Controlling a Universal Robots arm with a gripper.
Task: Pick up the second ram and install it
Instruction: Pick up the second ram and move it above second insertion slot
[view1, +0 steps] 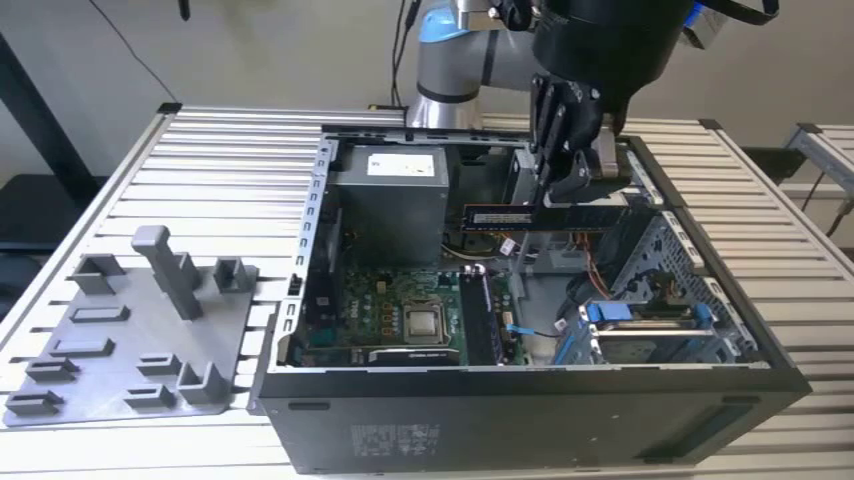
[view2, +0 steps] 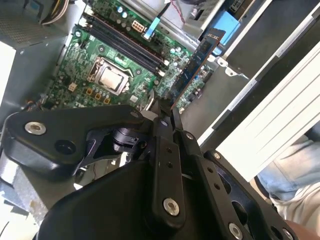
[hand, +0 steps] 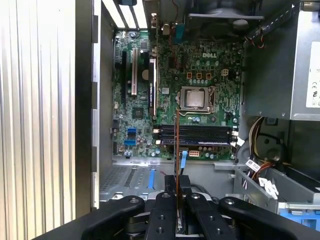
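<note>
Dark-blue ram (view1: 527, 216), a light, stiff but fragile board, is held level over the open case (view1: 534, 410) above the mobo (view1: 387, 300), end effector (view1: 571, 195) clenched on its upper edge; best gripped by edges, not chips.

Arm (view1: 454, 60) comes in from the rear, wrist upright; gripper (view1: 574, 188) pts straight down, clamped on the second ram (view1: 541, 216).

The slatted desk (view1: 200, 165) is occupied by an open case (view1: 534, 425) at centre and a grey rack (view1: 114, 345) at 8 o'clock.
</note>
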